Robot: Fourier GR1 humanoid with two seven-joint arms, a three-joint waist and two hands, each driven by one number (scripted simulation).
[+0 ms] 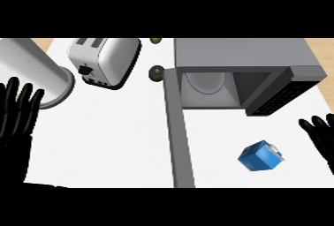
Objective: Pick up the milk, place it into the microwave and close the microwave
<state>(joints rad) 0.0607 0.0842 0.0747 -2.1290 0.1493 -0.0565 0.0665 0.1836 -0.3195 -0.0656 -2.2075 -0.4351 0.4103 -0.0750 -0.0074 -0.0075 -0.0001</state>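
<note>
Milk (pixel 260 156) sits on the white counter (pixel 117 141), a small blue carton with a pale cap, tipped at an angle just in front of the microwave (pixel 241 57). Boxy grey oven, door (pixel 180 132) swung wide toward us, glass turntable (pixel 207 82) showing, so the way in looks free. Right hand (pixel 321 134) hovers beside the carton, fingers spread, holding nothing. Left hand (pixel 18 112) rests open at the left edge, near a shiny toaster (pixel 104 59).

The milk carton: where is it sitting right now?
In the head view the blue milk carton stands on the white counter at lower right, in front of the open microwave, between its door and the right hand.
</note>
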